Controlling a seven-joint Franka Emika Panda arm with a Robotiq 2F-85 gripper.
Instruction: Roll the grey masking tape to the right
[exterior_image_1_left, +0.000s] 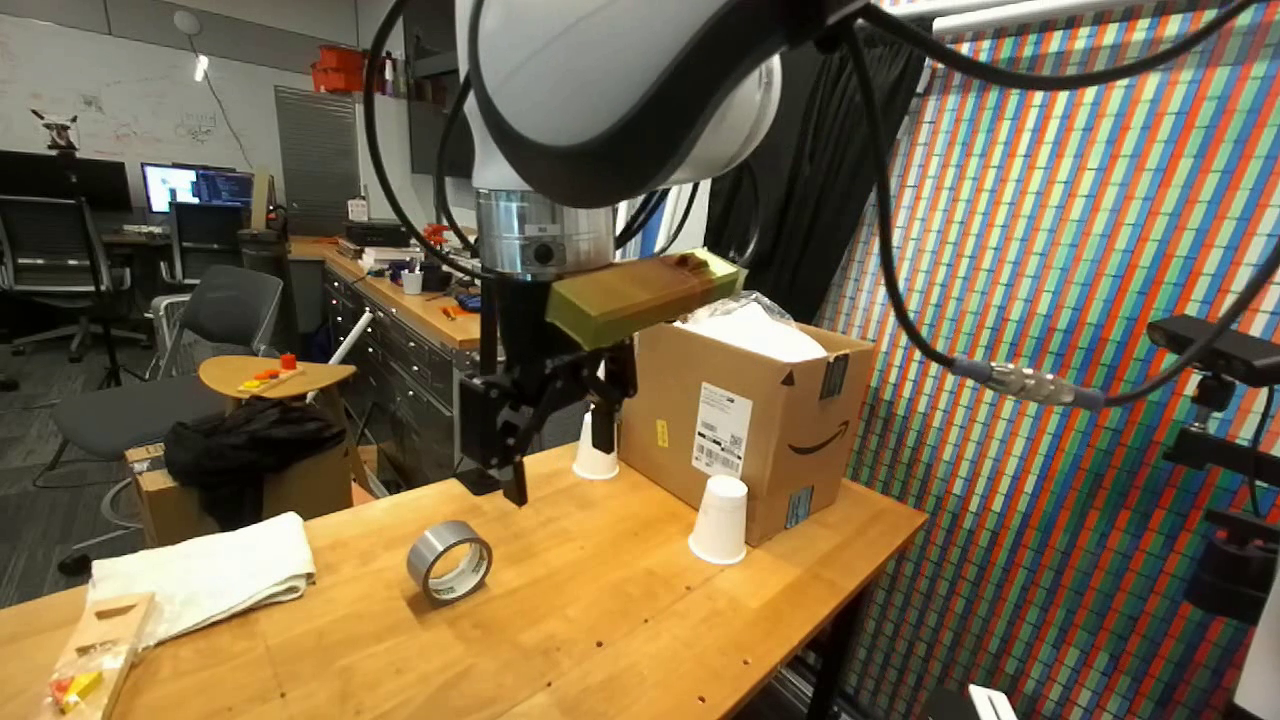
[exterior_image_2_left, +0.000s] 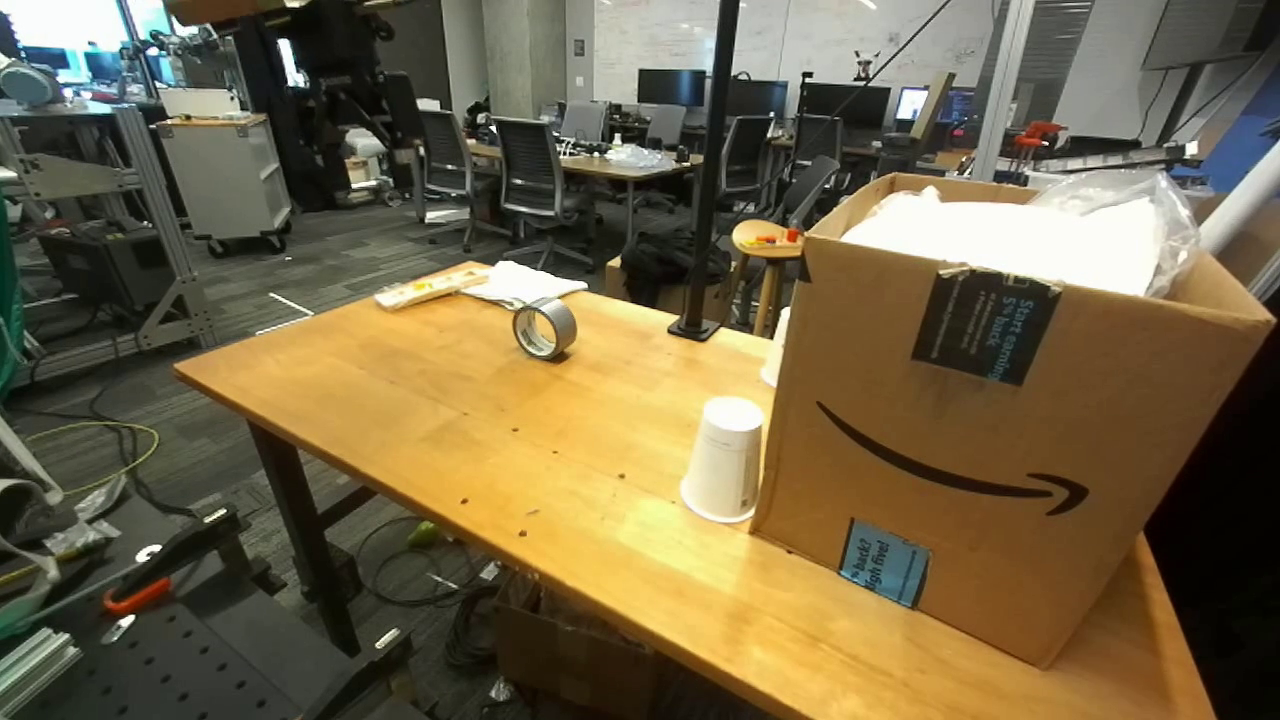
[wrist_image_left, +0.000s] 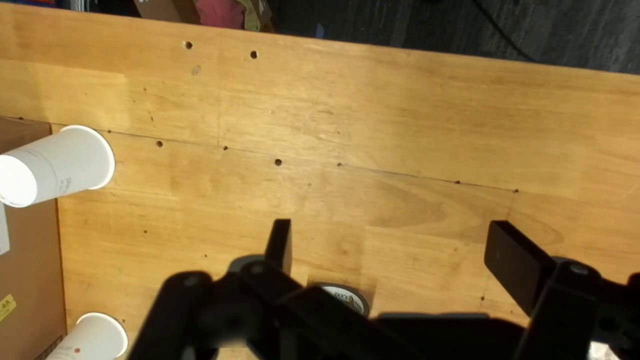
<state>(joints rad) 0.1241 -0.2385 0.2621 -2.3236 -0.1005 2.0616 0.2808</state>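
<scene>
Tape (exterior_image_1_left: 427, 550) stands on edge on the table (exterior_image_1_left: 560, 640), so it should roll or tip easily. Shove it too hard and it may run off into the near cup (exterior_image_1_left: 718, 522), the far cup (exterior_image_1_left: 596, 463) or the box (exterior_image_1_left: 680, 430), all to its right in both exterior views. Push high, or sideways against its face, and it likely flops flat. Drop too low and you could scrape the table or pin the tape. Check which "right" you mean, too: in the wrist view the cups sit left, so steering by that could send it toward the cloth (exterior_image_1_left: 205, 575).

Your end effector (wrist_image_left: 395, 252) is spread wide, nothing held, hanging above the table. Tape is below it, well apart, no contact; in the wrist view it shows at the bottom, off the line between the fingertips (wrist_image_left: 283, 245), partly hidden by the end effector itself.
</scene>
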